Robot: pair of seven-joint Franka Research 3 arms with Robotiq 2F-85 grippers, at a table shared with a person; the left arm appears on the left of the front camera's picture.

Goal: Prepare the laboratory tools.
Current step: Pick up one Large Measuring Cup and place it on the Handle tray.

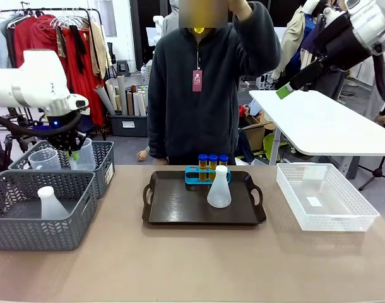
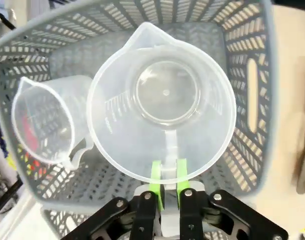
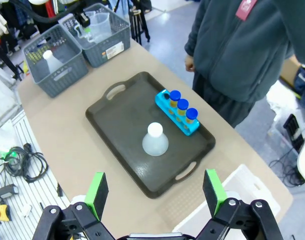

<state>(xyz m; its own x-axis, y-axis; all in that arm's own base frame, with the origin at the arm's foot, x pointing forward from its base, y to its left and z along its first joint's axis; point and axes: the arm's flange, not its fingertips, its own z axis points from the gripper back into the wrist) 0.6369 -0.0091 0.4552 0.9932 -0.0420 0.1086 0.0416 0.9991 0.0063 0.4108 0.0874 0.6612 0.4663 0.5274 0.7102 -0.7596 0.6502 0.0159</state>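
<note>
Left jaws: I clamped the beaker (image 2: 165, 100) by its handle — over a basket (image 2: 242, 45).
Right jaws: mine were apart.

Right gripper (image 3: 155, 190) high over table, jaws wide apart. Below: dark tray (image 3: 122, 120) carrying upright flask (image 3: 155, 141) beside blue rack (image 3: 165, 101) of three tubes (image 3: 183, 107). Beyond, two grey baskets (image 3: 57, 82); beaker (image 3: 100, 22) at farther one.

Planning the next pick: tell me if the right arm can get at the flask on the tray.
Probably yes: the right gripper hangs open high above, the flask stands upright with nothing over it, and the tube rack stands clear of it.
</note>
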